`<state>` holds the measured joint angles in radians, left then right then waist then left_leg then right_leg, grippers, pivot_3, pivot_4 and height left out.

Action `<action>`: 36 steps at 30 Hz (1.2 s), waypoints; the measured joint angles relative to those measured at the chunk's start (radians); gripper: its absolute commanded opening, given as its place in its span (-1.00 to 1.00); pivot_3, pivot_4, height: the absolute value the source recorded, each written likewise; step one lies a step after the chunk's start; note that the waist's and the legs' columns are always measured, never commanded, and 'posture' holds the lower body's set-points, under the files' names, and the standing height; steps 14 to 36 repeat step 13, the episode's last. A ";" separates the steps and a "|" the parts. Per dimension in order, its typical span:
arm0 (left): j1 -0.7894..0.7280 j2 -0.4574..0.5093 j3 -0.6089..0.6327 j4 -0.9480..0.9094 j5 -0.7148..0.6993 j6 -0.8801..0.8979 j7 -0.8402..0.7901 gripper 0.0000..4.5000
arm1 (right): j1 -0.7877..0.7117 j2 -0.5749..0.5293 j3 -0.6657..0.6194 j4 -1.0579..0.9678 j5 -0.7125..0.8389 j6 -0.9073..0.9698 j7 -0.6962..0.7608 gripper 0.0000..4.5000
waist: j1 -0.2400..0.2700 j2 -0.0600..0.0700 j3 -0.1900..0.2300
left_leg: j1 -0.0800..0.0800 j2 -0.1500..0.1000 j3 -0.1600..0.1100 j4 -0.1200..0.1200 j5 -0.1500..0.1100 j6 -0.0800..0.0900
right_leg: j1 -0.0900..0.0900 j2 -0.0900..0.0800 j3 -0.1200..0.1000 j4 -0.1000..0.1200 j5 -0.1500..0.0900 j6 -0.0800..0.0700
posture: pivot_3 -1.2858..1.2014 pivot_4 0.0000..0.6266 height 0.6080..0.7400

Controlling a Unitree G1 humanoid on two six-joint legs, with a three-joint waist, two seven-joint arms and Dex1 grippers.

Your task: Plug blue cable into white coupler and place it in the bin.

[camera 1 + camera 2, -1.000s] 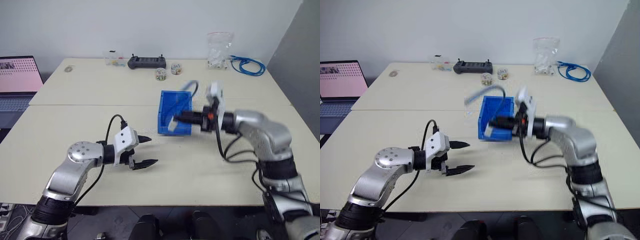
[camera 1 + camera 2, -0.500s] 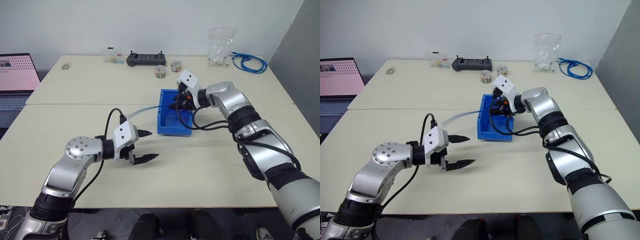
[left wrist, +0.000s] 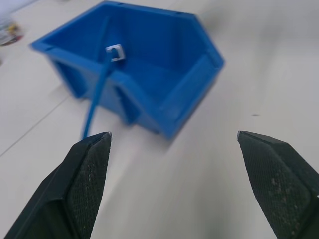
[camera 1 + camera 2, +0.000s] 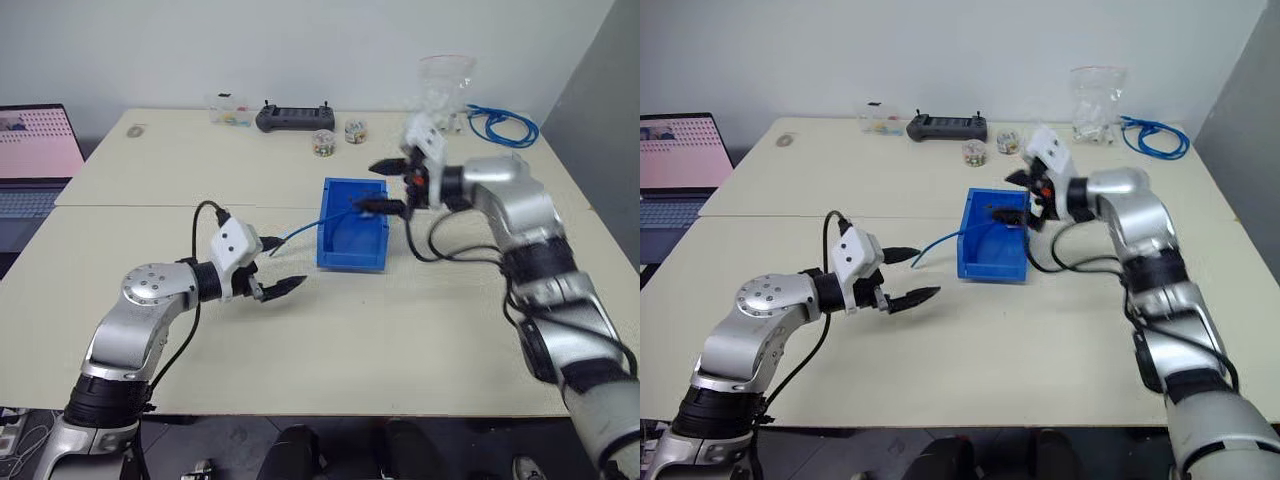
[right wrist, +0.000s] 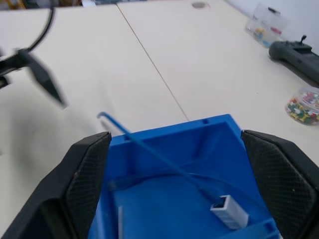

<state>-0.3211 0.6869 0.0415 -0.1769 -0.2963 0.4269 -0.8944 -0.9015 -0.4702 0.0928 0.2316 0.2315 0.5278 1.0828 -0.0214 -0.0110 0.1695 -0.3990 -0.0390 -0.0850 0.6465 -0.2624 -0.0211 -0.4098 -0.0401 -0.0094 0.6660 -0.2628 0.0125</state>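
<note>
Centre frame: blue cable (image 4: 300, 231) w/ white coupler (image 5: 230, 210) lies in bin (image 4: 352, 256); I hold right gripper (image 4: 388, 186) and left gripper (image 4: 278, 263) open, empty.

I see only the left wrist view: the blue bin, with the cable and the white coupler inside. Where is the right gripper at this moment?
Observer: The right gripper hovers above the far right part of the bin, with its fingers open and nothing between them.
Operator: Is the whole cable inside the bin?
Observer: No. The blue cable crosses the bin's left wall, and its free end sticks out toward the left gripper.
Operator: What lies behind the bin?
Observer: A black controller lies near the table's far edge.
</note>
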 measured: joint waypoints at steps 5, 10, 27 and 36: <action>0.064 0.013 0.105 -0.022 -0.012 0.037 0.079 0.88 | 0.332 -0.104 -0.141 -0.422 0.130 0.215 -0.082 0.97 | -0.006 0.000 0.000 | 0.001 0.000 0.002 0.000 -0.001 0.001 | 0.000 -0.001 0.001 0.000 0.000 0.000 | 0.03 -0.52 1.00; 0.139 0.026 0.149 -0.063 -0.034 0.089 0.098 0.88 | 0.546 -0.150 -0.220 -0.635 0.182 0.283 -0.166 0.97 | -0.007 0.000 0.000 | 0.006 0.001 0.001 -0.001 -0.001 0.002 | 0.004 0.001 0.000 0.002 0.000 0.001 | 0.03 -0.52 1.00; 0.159 0.033 0.160 -0.072 -0.055 0.124 0.097 0.88 | 0.598 -0.152 -0.230 -0.652 0.186 0.293 -0.211 0.97 | -0.007 0.000 0.000 | 0.007 0.001 0.003 0.001 0.000 0.002 | 0.004 0.001 0.002 0.004 -0.001 0.003 | 0.03 -0.52 1.00; 0.159 0.033 0.160 -0.072 -0.055 0.124 0.097 0.88 | 0.598 -0.152 -0.230 -0.652 0.186 0.293 -0.211 0.97 | -0.007 0.000 0.000 | 0.007 0.001 0.003 0.001 0.000 0.002 | 0.004 0.001 0.002 0.004 -0.001 0.003 | 0.03 -0.52 1.00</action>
